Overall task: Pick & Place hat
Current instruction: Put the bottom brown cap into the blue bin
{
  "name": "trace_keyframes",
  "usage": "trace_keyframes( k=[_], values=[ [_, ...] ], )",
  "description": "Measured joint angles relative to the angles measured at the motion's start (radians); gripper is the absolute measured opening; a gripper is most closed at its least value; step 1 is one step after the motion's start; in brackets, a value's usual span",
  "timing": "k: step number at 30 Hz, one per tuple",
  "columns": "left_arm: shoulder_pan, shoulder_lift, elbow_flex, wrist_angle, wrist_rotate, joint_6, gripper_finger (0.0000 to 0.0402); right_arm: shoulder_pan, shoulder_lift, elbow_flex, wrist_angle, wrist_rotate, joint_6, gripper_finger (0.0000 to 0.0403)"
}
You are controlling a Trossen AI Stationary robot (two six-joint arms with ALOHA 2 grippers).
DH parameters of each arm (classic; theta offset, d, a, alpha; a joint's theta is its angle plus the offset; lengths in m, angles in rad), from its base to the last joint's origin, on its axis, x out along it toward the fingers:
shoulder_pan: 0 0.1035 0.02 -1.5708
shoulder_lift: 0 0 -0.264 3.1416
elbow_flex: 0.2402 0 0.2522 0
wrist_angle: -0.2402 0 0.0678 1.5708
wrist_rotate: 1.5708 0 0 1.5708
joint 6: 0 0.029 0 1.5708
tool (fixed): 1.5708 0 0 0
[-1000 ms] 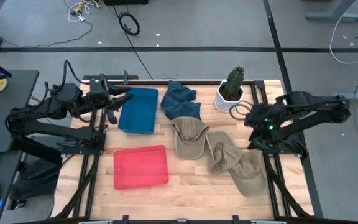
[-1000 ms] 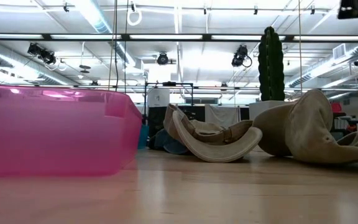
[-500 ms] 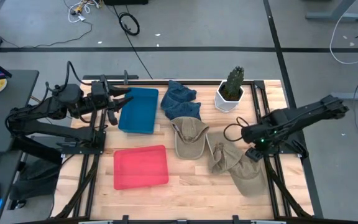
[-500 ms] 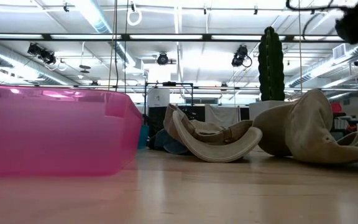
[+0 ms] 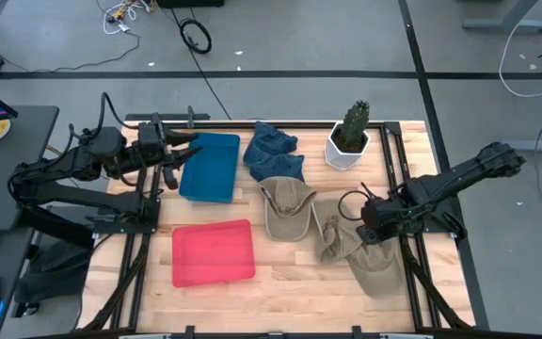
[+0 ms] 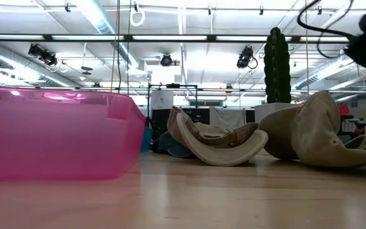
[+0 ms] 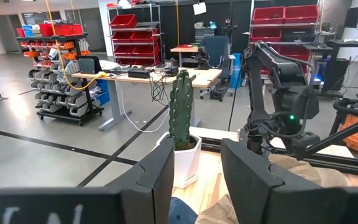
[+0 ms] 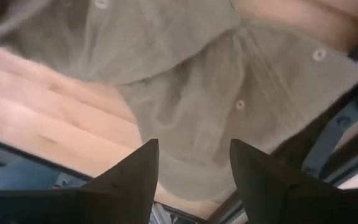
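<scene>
The right gripper [image 5: 367, 218] hangs over the khaki hats near the right edge of the tabletop [image 5: 290, 273], above the one nearest that edge. Its fingers [image 8: 132, 180] are spread apart with a clear gap between them, and nothing is between them; the right wrist view shows khaki cloth directly below.

Three khaki hats lie in a loose row that runs from the middle of the tabletop toward the near right corner: one hat [image 5: 285, 207] at the centre, a second hat [image 5: 335, 234] just beside it, and a third hat [image 5: 374, 264] nearest the right edge. A crumpled blue hat [image 5: 273, 151] lies toward the far edge, between a blue tray [image 5: 211, 167] and a potted cactus [image 5: 350, 135]. A red tray [image 5: 214, 252] sits near the front left part.

The left gripper [image 5: 184, 151] waits at the far left, by the blue tray's edge, fingers [image 7: 160, 177] parted and holding nothing.
</scene>
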Motion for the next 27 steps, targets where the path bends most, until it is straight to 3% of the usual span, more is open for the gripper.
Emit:
trace_keyframes(
  k=[10, 21, 24, 27],
  values=[
    [0.000, 0.000, 0.000, 0.000, -0.001, 0.001, 0.0138, 0.101, 0.000, -0.097, 0.124, 0.011, 0.121, 0.0199],
    [0.000, 0.000, 0.000, 0.001, -0.001, 0.000, 0.0138, 0.149, 0.000, -0.302, 0.377, 0.013, 0.252, 0.0197],
    [0.000, 0.000, 0.000, 0.001, -0.001, 0.000, 0.0138, 0.156, 0.000, -0.337, 0.432, 0.013, 0.267, 0.0178],
    [0.000, 0.000, 0.000, 0.001, -0.001, 0.000, 0.0138, 0.157, 0.000, -0.360, 0.462, 0.013, 0.277, 0.0133]
  ],
)
